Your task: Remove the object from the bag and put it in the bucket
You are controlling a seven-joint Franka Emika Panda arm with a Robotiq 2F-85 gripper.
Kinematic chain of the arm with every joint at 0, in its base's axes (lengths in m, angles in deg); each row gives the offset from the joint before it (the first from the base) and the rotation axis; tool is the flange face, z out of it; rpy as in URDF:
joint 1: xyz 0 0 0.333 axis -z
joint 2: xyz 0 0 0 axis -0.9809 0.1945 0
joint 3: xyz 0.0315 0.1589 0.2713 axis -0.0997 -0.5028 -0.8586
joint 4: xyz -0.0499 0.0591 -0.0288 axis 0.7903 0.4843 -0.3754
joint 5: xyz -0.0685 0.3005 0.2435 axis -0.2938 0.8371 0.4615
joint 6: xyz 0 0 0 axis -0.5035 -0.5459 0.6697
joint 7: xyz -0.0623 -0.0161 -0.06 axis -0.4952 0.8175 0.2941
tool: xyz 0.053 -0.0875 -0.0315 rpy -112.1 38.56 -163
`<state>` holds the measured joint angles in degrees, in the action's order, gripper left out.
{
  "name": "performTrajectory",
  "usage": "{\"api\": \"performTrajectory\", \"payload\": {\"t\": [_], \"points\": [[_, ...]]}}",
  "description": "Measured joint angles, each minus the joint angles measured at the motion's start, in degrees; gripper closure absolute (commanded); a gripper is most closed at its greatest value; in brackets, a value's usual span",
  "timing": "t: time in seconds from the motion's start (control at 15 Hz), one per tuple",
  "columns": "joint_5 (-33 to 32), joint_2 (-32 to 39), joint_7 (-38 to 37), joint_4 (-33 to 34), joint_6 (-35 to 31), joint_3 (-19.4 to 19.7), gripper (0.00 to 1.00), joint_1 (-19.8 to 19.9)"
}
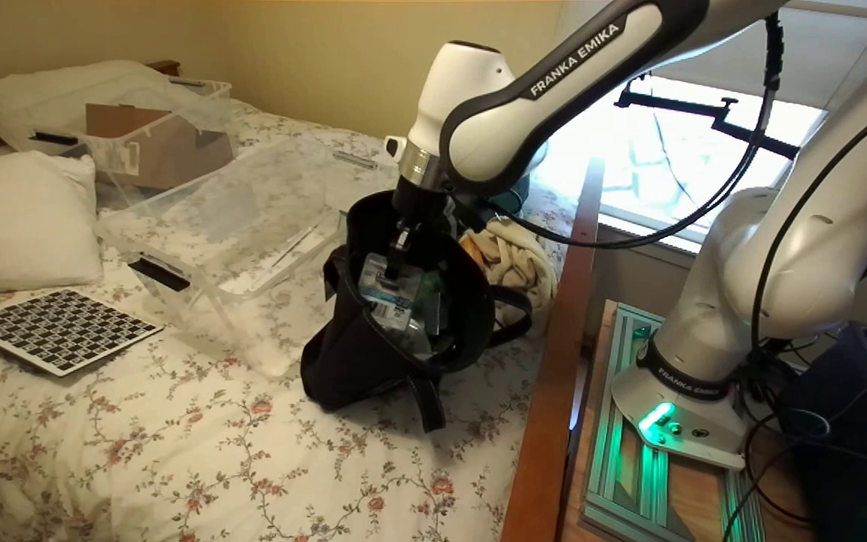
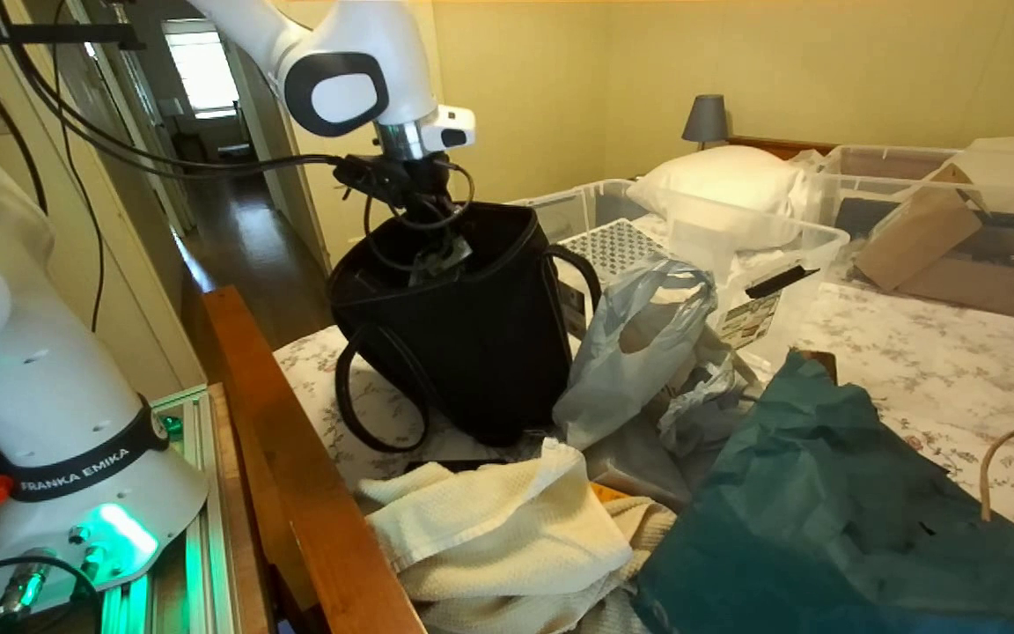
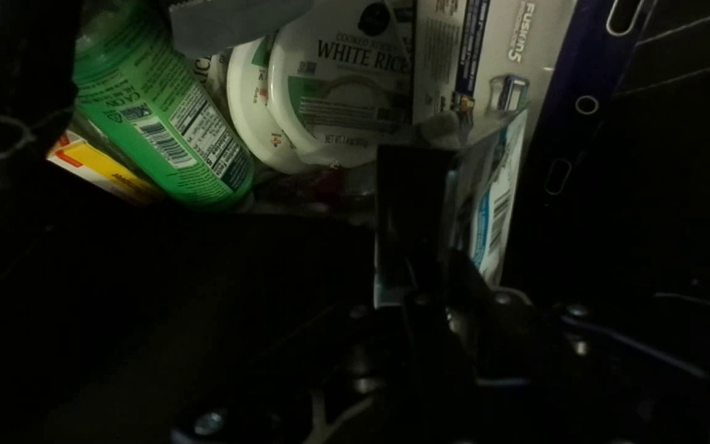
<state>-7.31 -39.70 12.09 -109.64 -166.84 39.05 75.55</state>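
pincer [image 1: 394, 269] pressed together on the upper end of a flat blister pack of clear plastic and white-and-blue card [image 1: 388, 297], i reach down into the wide mouth of the large soft black fabric bag [image 1: 358, 361]. so the task's thing, as i judge it, is in my pinch but within the bag, and the large clear plastic tub [image 1: 275, 309] to the bag's left is probably the bucket. the wrist view is dark, so i cannot fairly say whether the pack hangs free of its neighbours: a green plastic bottle [image 3: 145, 105], round white plastic rice tubs [image 3: 342, 92] and a white-and-dark-blue card box [image 3: 441, 37].

what could go wrong: the pack is thin and slick, so a knock against the rim could twist it loose and drop it among them. if it catches on the wall as i rise, the bag could drag or tip, for it stands on a soft floral bedspread [image 1: 290, 467]. the slack black cable [image 2: 234, 167] slung to my wrist might hook the rim too.
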Motion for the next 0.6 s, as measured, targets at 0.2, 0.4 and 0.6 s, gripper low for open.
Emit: {"api": "performTrajectory", "payload": {"t": [0.2,0.4,0.6], "points": [[-5.9,-2.86,-8.83,-0.84,0.65,-0.06,0.97,-0.15],[-9.99,-5.83,-16.7,-2.06,1.99,-0.05,0.97,0.15],[-13.15,-8.61,-22.34,-3.31,3.59,-0.17,0.97,0.34]]}}
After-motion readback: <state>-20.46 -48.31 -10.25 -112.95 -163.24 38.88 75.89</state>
